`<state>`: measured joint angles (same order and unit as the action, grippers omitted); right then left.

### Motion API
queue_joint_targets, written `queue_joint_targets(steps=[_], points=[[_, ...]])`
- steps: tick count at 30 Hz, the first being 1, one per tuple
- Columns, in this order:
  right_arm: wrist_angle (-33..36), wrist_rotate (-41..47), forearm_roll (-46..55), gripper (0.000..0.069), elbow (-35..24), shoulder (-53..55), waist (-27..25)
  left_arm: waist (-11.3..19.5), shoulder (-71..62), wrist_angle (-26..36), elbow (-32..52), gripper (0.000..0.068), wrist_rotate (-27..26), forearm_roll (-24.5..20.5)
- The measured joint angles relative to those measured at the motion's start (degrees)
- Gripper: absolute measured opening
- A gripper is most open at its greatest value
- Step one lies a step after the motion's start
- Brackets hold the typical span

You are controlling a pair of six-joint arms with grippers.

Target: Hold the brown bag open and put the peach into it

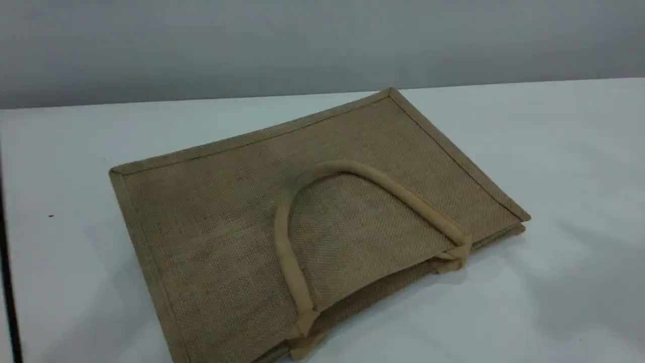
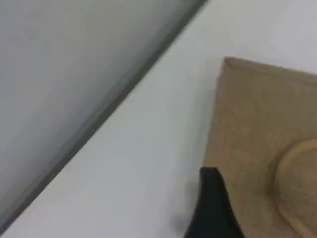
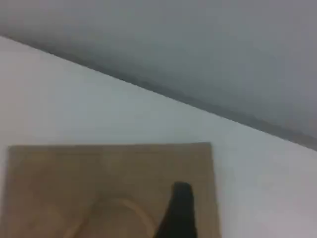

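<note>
The brown bag (image 1: pixel 227 212) lies flat on the white table (image 1: pixel 554 151), its mouth toward the near right. One beige loop handle (image 1: pixel 398 194) rests on top of it. The peach is out of view. Neither arm shows in the scene view. In the left wrist view one black fingertip (image 2: pixel 212 188) of my left gripper hangs above the table beside a corner of the bag (image 2: pixel 262 124). That view does not show how its jaws stand. In the right wrist view a black fingertip (image 3: pixel 181 203) of my right gripper hovers over the bag (image 3: pixel 59 183) with nothing in it.
A grey wall (image 1: pixel 322 45) runs behind the table's far edge. The table's left edge (image 1: pixel 6 252) shows as a dark strip.
</note>
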<state>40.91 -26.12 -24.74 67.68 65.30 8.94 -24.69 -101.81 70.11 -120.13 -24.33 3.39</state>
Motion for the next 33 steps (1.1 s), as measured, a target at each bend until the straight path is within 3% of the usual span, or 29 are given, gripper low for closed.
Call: queue_joint_targets(steps=[4, 7, 16, 27, 33], points=[[6.56, 1.92, 2.68, 0.0584, 0.43, -6.41, 0.05, 0.00, 4.68, -0.05, 1.52, 0.0449, 6.71, -0.51], [10.25, 4.15, 3.86, 0.0584, 0.43, -11.96, 0.10, 0.00, 8.88, -0.04, 5.07, 0.0449, 8.74, -0.43], [18.84, 9.14, 9.70, 0.0584, 0.24, -29.46, 0.11, 0.00, 25.52, -0.18, 23.66, 0.0449, 8.95, -0.43], [29.08, 13.57, 9.70, 0.0584, 0.13, -45.39, 0.16, 0.00, 47.43, -0.21, 48.97, 0.0449, 11.43, 1.42], [29.06, 14.99, 9.75, 0.0584, -3.81, -52.68, 0.24, 0.00, 59.94, -0.15, 59.56, 0.0449, 11.43, 1.66]])
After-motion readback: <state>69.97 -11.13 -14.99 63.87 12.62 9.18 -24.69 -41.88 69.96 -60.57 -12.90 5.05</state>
